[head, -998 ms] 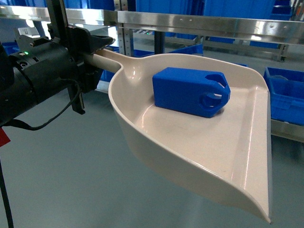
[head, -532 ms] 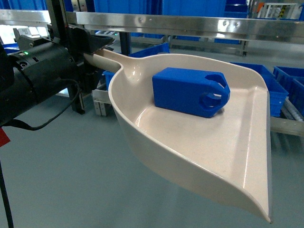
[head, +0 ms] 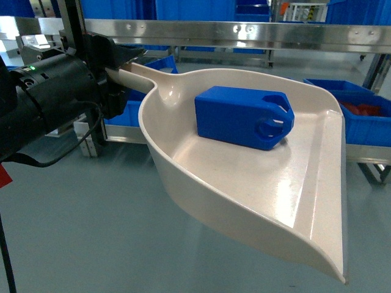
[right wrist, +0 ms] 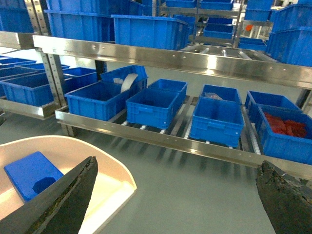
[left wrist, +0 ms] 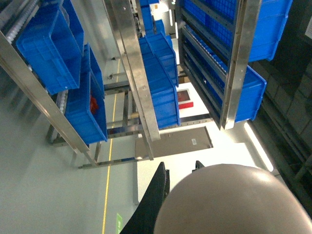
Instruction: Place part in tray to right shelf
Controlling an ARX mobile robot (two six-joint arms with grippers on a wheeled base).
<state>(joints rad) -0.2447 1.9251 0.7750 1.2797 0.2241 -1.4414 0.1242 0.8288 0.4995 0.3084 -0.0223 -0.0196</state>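
Left claw (head: 119, 64), at 9 o'clock, is clamped on the handle of the cream tray (head: 244, 189), which carries the blue part (head: 241, 117) lying flat near its rear wall; right claw (right wrist: 175, 195) stands wide open, empty.

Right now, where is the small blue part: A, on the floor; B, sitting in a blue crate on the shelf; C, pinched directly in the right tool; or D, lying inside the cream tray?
D: in the head view the part lies on the floor of the tray, near its back wall, while the left tool is clamped on the tray's handle.
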